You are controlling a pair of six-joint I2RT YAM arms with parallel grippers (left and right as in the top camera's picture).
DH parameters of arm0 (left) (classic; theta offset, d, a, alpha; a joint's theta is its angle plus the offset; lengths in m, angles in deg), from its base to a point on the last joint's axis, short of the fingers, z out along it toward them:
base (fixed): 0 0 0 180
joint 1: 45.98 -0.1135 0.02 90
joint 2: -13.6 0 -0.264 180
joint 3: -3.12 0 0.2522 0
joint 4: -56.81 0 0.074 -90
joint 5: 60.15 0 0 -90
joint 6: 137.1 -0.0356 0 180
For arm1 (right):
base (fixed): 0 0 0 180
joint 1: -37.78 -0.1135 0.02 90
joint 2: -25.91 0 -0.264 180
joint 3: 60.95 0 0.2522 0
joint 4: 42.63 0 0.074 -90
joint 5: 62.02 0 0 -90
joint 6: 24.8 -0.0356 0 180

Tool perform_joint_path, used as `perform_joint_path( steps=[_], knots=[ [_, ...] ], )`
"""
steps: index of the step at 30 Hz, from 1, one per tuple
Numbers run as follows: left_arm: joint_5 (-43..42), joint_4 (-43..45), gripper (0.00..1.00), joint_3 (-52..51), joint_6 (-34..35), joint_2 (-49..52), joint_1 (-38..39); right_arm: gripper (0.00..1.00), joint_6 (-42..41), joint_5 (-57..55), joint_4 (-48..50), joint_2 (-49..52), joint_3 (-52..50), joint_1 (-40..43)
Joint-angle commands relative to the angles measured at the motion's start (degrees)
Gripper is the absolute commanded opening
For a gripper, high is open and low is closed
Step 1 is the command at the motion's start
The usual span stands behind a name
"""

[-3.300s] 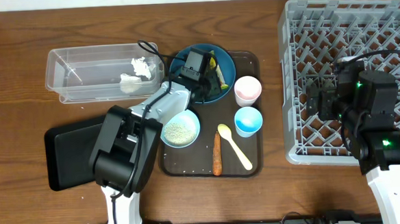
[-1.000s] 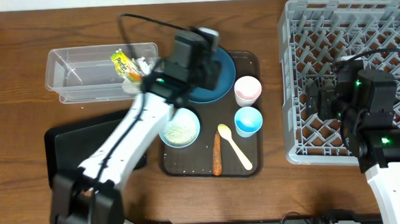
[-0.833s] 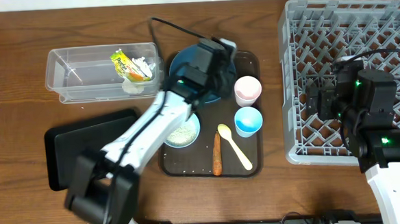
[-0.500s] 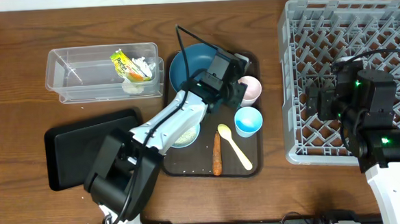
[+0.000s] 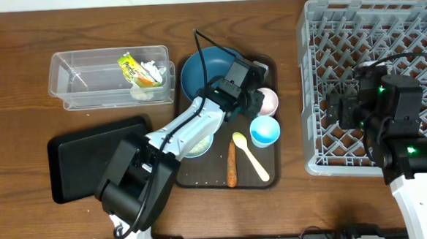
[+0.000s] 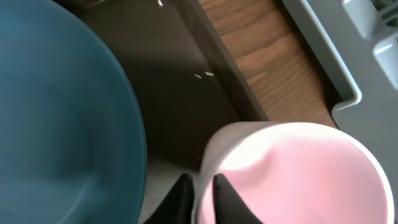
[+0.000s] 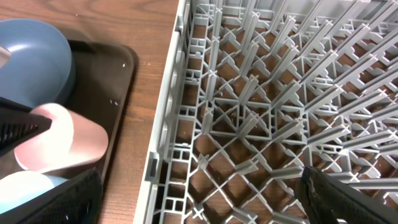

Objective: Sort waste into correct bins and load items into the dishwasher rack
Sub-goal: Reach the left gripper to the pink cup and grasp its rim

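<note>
Left jaws pinching pink cup [image 6: 292, 174] rim, rack [image 6: 367, 56] near

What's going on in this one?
The left tool is pinching the rim of the pink cup on the brown tray. The right tool hangs open over the dishwasher rack, holding nothing. The wrapper and tissue lie in the clear tub; the carrot, spoon and blue cup are on the tray.
</note>
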Motion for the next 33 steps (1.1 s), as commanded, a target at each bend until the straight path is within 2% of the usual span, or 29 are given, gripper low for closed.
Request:
perform_joint_path(
  steps=[1, 5, 11, 14, 18, 20, 21, 22, 29, 33],
  knots=[
    [-0.50, 0.11, 0.13, 1.07, 0.11, -1.60, -0.79, 0.99, -0.98, 0.04, -0.09, 0.28, 1.11, -0.92],
    [-0.52, 0.50, 0.13, 1.07, 1.79, -5.95, -3.28, 0.98, -1.16, -0.33, 0.20, 0.28, 1.11, -0.92],
    [-0.81, 0.98, 0.12, 1.05, 12.02, -13.99, -10.51, 0.99, -8.81, -6.62, 4.24, 0.46, 1.11, 0.20],
    [-7.19, 1.27, 0.11, 1.05, 16.63, -15.67, -14.73, 0.99, -10.03, -5.64, 6.21, 1.40, 1.11, 1.38],
    [-19.02, 1.49, 0.11, 1.05, 18.82, -15.04, -19.32, 0.99, -10.19, -3.85, 6.10, 3.39, 1.11, 1.66],
    [-20.50, 0.81, 0.17, 1.05, 18.78, -14.53, -19.45, 0.99, -10.19, -3.15, 6.08, 4.15, 1.11, 1.66],
    [-20.72, 0.26, 0.28, 1.05, 18.73, -14.21, -19.23, 0.99, -10.19, -2.69, 6.12, 4.57, 1.11, 1.66],
    [-20.70, -0.20, 0.31, 1.05, 18.71, -13.94, -18.95, 0.99, -10.21, -2.64, 6.12, 4.79, 1.11, 1.66],
    [-20.31, -1.25, 0.34, 1.05, 14.14, -10.60, -13.75, 0.99, -10.19, -2.08, 6.03, 5.14, 1.11, 1.66],
    [-16.65, -1.31, 0.35, 1.05, 12.92, -8.20, -9.81, 0.99, -10.19, -2.05, 5.31, 5.14, 1.11, 1.66]
  ],
)
